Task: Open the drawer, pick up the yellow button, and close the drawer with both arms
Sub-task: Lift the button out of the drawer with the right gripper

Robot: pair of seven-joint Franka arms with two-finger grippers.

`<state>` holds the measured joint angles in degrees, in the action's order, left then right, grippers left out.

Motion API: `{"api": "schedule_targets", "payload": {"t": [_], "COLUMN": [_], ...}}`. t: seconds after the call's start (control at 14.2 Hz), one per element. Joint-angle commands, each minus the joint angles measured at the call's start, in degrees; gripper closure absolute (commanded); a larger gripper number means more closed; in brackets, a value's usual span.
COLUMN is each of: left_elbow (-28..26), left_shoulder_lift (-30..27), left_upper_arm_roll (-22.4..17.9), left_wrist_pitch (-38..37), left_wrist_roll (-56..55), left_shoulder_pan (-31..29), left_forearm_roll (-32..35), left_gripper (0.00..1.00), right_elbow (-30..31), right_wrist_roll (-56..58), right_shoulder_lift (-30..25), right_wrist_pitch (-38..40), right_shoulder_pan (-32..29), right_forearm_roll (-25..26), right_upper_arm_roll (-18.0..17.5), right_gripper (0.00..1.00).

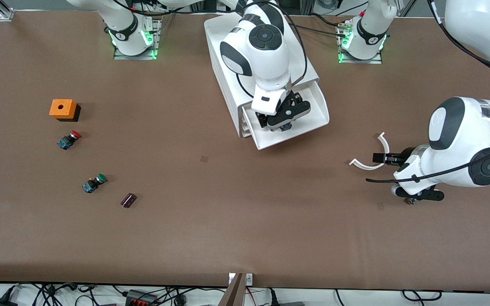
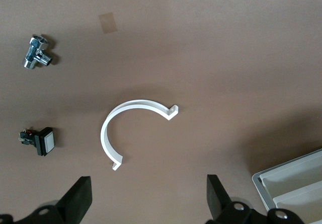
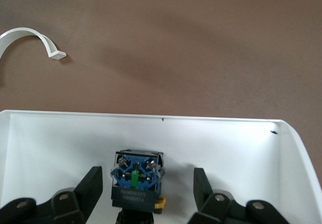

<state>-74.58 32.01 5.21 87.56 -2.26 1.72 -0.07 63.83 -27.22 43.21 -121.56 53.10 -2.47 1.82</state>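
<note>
The white cabinet (image 1: 228,76) stands between the arm bases. Its top drawer (image 1: 289,142) is pulled out toward the front camera. The button (image 3: 137,181) lies in the drawer (image 3: 241,143) with its blue body showing, a bit of yellow at its side and its cap hidden. It barely shows in the front view (image 1: 286,126). My right gripper (image 1: 285,123) is down in the drawer, open, with a finger on each side of the button and not touching it (image 3: 147,191). My left gripper (image 1: 415,197) is open and empty over the table near the left arm's end (image 2: 146,204).
A white curved clip (image 1: 370,157) lies beside the left gripper (image 2: 133,126). A chrome fitting (image 2: 36,52) and a small black switch (image 2: 40,141) lie nearby. An orange box (image 1: 63,109), a red-capped button (image 1: 69,140), a green-capped button (image 1: 94,183) and a dark block (image 1: 128,200) lie toward the right arm's end.
</note>
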Motion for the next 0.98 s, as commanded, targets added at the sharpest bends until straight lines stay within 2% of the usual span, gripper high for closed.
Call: {"api": "schedule_targets", "payload": {"t": [0.0,0.21,0.42,0.49,0.63,0.77,0.91], "left_elbow": [1.37,1.37,1.37,1.37,1.37,1.37,1.37], "left_shoulder_lift": [0.51,0.51,0.33,0.33,0.33,0.24,0.15], "left_upper_arm_roll": [-0.20,-0.20,-0.02,0.06,0.15,0.15,0.24], "left_wrist_pitch": [-0.29,-0.29,-0.38,-0.38,-0.38,-0.38,-0.38], "left_wrist_roll": [-0.82,-0.82,-0.82,-0.82,-0.82,-0.82,-0.82], "left_shoulder_pan": [0.21,0.21,0.21,0.21,0.30,0.39,0.65], "left_forearm_roll": [0.77,0.77,0.77,0.77,0.77,0.77,0.77], "left_gripper": [0.00,0.00,0.00,0.00,0.00,0.00,0.00], "right_elbow": [-2.22,-2.22,-2.22,-2.22,-2.22,-2.30,-5.80], "right_wrist_roll": [-1.08,-1.08,-1.17,-1.17,-1.17,-1.52,-1.70], "right_shoulder_lift": [1.44,1.35,1.26,1.09,0.91,0.73,0.21], "right_wrist_pitch": [-0.61,-0.35,0.18,0.18,0.27,0.97,4.64], "right_shoulder_pan": [0.60,0.69,0.78,0.78,0.78,0.69,0.69], "right_forearm_roll": [0.62,0.62,0.27,0.27,0.27,0.18,0.27], "right_upper_arm_roll": [0.29,0.29,0.11,0.11,0.02,0.20,0.72], "right_gripper": [0.23,0.36,0.75,0.81,0.90,0.94,0.95]}}
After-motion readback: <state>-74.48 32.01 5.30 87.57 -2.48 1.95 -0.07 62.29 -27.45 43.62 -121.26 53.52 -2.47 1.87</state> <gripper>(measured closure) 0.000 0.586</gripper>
